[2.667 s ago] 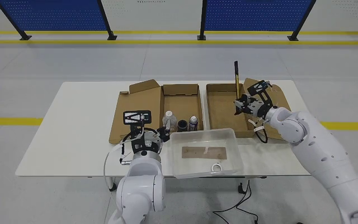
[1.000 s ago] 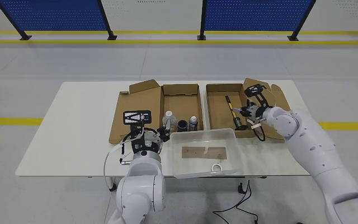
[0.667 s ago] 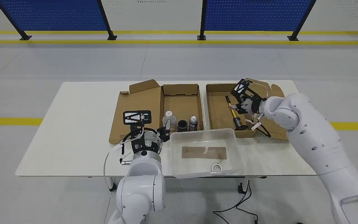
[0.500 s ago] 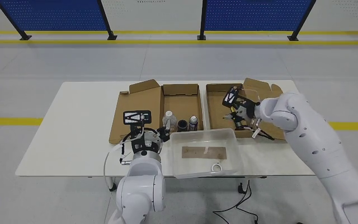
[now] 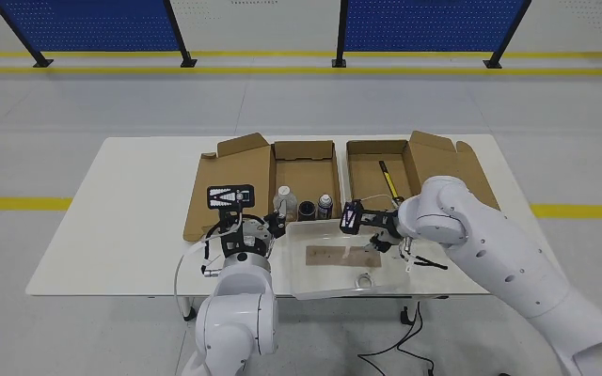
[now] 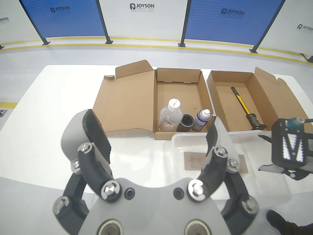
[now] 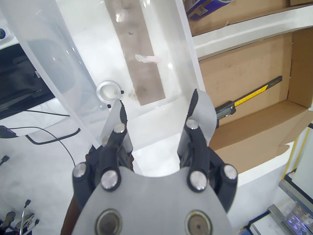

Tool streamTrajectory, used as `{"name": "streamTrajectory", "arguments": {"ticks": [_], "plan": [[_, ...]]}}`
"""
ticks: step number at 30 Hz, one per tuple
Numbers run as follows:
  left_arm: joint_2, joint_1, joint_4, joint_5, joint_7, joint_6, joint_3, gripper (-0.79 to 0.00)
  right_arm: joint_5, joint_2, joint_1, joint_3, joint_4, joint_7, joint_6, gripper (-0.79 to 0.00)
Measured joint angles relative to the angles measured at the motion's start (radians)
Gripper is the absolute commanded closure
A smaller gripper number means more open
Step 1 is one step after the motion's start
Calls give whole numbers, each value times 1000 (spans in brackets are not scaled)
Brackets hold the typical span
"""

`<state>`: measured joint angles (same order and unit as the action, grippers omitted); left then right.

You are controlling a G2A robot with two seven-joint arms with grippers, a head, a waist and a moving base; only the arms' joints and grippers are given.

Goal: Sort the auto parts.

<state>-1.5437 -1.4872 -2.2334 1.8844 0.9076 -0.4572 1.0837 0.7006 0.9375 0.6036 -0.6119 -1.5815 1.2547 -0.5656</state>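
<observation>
A black and yellow caliper (image 5: 388, 181) lies flat in the right cardboard box (image 5: 369, 160); the right wrist view shows the caliper (image 7: 244, 99) too. My right gripper (image 5: 356, 218) hangs open and holds nothing, above the far right part of the clear plastic tray (image 5: 293, 263). In the right wrist view the right gripper (image 7: 157, 99) is above the tray's brown flat strip (image 7: 137, 50), with a metal ring (image 7: 108, 91) beside it. My left gripper (image 6: 151, 123) stands open and holds nothing over the table's front, left of the tray.
The middle box (image 6: 178, 91) holds a clear bottle (image 6: 170, 114), a black can (image 6: 187, 122) and a blue spray can (image 6: 201, 119) along its near wall. Its lid flap (image 5: 230, 188) lies open to the left. Black cables hang off the table's front right edge.
The right gripper laid the upright caliper down in the right box and let go. It then swung left and nearer, over the clear tray. The left arm stayed still.
</observation>
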Motion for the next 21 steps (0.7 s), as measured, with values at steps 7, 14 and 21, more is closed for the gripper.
{"name": "streamTrajectory", "arguments": {"ticks": [7, 14, 21], "plan": [[0, 0, 0, 0, 0, 0, 0, -785, -68, -17, -51, 116, 25, 5, 5, -382], [0, 0, 0, 0, 0, 0, 0, -785, -91, -11, -75, 200, 73, -19, -19, -357], [0, 0, 0, 0, 0, 0, 0, -785, -62, 14, -80, 257, 121, -35, -35, -314]]}}
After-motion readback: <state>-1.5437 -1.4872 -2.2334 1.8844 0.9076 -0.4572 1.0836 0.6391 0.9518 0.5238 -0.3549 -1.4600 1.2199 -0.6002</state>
